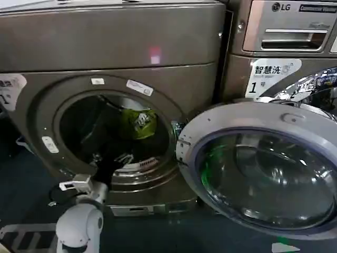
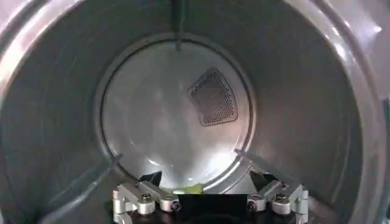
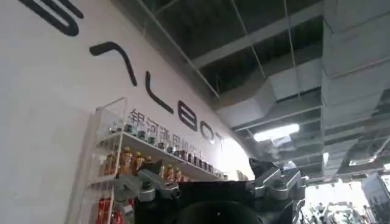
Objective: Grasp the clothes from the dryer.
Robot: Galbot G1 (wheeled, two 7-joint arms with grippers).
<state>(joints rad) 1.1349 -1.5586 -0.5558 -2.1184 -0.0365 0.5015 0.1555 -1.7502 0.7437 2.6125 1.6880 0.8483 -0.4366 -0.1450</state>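
The left arm reaches through the open porthole of the dryer (image 1: 113,95), its gripper (image 1: 138,120) low in the mouth with the clothes (image 1: 139,124), a small yellow-green bundle, lying in the drum beyond its tip. In the left wrist view a sliver of yellow-green shows between the jaws, but they stand apart, not yet closed on the fabric. The grasp is not yet made; the step in hand is likely reaching in. The next move calls for reaching further in to the clothes and closing the jaws on them. The drum (image 2: 177,115) beyond the gripper looks bare, nothing else lying in it. The right gripper (image 3: 213,198) is raised toward the ceiling; whether its jaws are spread I cannot tell
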